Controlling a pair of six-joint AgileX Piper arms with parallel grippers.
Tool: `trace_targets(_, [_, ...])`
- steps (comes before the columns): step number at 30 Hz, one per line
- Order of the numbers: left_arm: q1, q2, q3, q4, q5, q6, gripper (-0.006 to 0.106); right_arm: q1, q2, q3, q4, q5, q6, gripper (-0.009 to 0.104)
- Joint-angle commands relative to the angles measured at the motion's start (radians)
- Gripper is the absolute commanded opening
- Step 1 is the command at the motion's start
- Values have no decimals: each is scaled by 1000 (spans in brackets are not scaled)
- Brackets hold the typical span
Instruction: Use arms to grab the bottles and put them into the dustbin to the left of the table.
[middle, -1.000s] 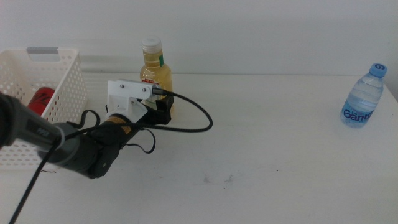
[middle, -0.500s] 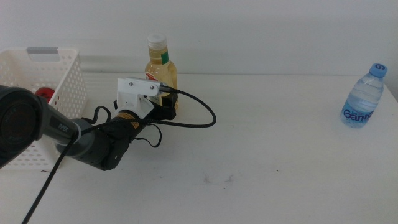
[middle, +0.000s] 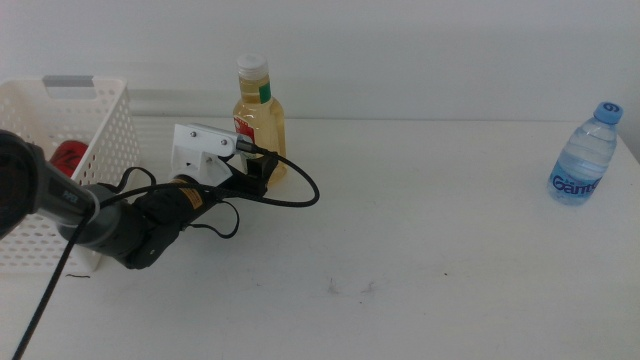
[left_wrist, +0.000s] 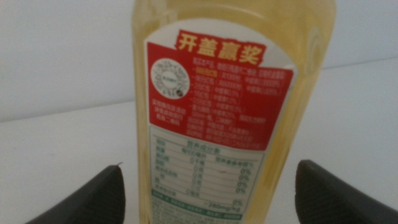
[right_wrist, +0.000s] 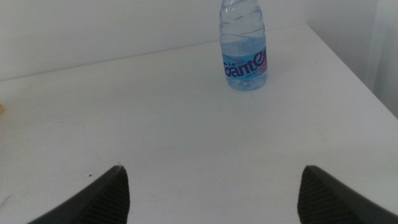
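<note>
A yellow-juice bottle (middle: 258, 112) with a white cap and a red-white label stands upright at the table's back left. My left gripper (middle: 259, 172) is at its base, with the white bracket (middle: 203, 144) and black cable behind it. In the left wrist view the bottle (left_wrist: 230, 106) fills the middle, and my left gripper (left_wrist: 210, 167) is open with one jaw on each side, both clear of the bottle. The dustbin (middle: 100, 125) stands at the far left with a red can (middle: 68, 156) inside. The clear water bottle (middle: 585, 155) stands at the far right. My right gripper (right_wrist: 211, 171) is open, well short of the water bottle (right_wrist: 244, 46).
The white table (middle: 420, 250) has faint scuff marks (middle: 350, 288) near its middle front. The right arm does not show in the middle view. The left arm's black cable (middle: 300, 190) loops out over the table beside the juice bottle.
The left arm pushed toward the juice bottle, then drew back a little to the left. The bottle shifted slightly to the right early on. The water bottle has not moved.
</note>
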Motion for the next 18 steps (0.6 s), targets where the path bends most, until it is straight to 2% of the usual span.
trace_targets(1, [4,2,-6,20,-23,-19,94,-8,-5,3,-3,-9,-5,74])
trace_targets(9, [4,6,-68,38,-10,-21,94,-8,-5,3,-3,-9,-5,74])
trace_targets(18, [4,100,-197,142,-13,-97,94,-8,-5,3,-3,-9,-5,74])
